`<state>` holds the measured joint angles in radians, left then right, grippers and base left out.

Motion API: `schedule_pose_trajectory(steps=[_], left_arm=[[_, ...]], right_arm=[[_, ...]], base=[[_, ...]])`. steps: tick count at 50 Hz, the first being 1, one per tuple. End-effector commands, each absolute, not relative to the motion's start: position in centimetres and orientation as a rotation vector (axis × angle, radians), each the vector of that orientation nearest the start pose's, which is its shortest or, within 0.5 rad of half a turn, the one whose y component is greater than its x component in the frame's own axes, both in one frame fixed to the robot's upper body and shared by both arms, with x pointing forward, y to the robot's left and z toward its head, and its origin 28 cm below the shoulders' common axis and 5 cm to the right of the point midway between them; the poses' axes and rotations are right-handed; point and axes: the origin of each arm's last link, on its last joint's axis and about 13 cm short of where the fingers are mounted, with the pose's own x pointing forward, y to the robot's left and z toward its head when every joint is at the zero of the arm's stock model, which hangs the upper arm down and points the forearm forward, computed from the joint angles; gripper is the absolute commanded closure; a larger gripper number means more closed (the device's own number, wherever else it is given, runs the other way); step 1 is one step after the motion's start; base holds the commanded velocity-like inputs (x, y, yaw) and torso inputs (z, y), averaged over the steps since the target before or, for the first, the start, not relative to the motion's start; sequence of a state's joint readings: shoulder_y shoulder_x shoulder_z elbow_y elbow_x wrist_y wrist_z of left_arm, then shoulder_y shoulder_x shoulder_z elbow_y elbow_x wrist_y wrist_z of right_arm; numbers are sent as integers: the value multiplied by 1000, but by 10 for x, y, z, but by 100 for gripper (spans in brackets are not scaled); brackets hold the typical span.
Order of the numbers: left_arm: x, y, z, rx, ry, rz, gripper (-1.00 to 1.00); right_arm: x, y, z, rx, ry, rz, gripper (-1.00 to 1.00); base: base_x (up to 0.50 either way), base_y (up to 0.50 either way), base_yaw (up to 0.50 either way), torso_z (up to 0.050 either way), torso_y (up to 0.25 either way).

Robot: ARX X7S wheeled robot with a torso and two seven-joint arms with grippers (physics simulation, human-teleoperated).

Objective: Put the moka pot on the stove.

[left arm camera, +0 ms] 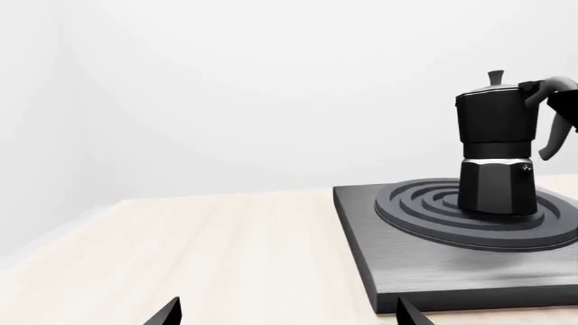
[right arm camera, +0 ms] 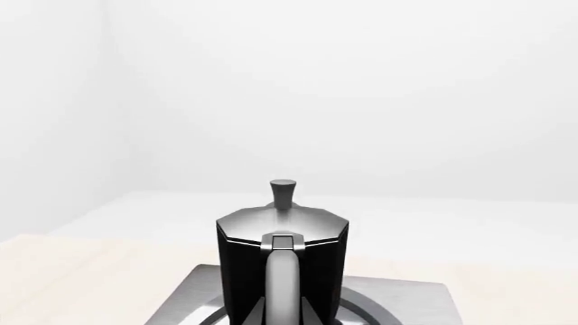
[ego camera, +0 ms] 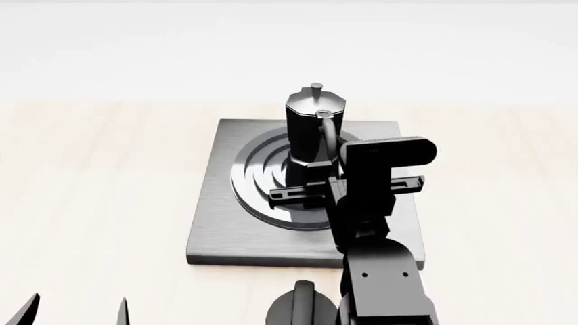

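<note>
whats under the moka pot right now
The moka pot stands upright on the raised concentric rings of the stove. The ring centre beneath its base is covered, so unseen.

Black moka pot [ego camera: 315, 128] upright, on stove [ego camera: 216, 223] rings

Right tool's [ego camera: 312, 177] jaw state hidden.

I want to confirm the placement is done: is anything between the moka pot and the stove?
Nothing visible. The moka pot stands upright directly on the stove, on its raised rings. The right hand is right at the pot's handle side; whether it grips the handle cannot be told.
</note>
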<state>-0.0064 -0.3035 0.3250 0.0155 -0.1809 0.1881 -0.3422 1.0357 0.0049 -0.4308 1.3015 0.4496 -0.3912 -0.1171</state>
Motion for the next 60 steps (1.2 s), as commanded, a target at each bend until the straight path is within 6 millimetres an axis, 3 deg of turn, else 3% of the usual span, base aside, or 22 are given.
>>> schedule_pose_trajectory(steps=[1,15,16,30,36,51,60], left_arm=[[203,215,21,35,-142,11,-100],[202,215,21,36,-140,8,-100],[202,214,21,36,-141,7,-100],[202,215,23,38,-147,10,-100],[202,215,24,39,-149,4,-100],[208,215,26,40,-150,1,-100],[210,218,30,43,-154,3,-100]], right_arm=[[399,-80,93,38,-107,232,100],[394,-81,81,24,-58,239,100],[393,-81,79,15,-48,240,-100],[389,-80,72,16,-21,247,-100],[385,-76,64,-89,3,276,-100],[394,-82,84,-76,-119,255,-100],[395,-89,84,-72,-131,230,-100]], base=[[0,0,0,0,0],[1,0,1,0,0],[0,0,0,0,0],[0,0,0,0,0],[0,0,0,0,0],[0,0,0,0,0],[0,0,0,0,0]])
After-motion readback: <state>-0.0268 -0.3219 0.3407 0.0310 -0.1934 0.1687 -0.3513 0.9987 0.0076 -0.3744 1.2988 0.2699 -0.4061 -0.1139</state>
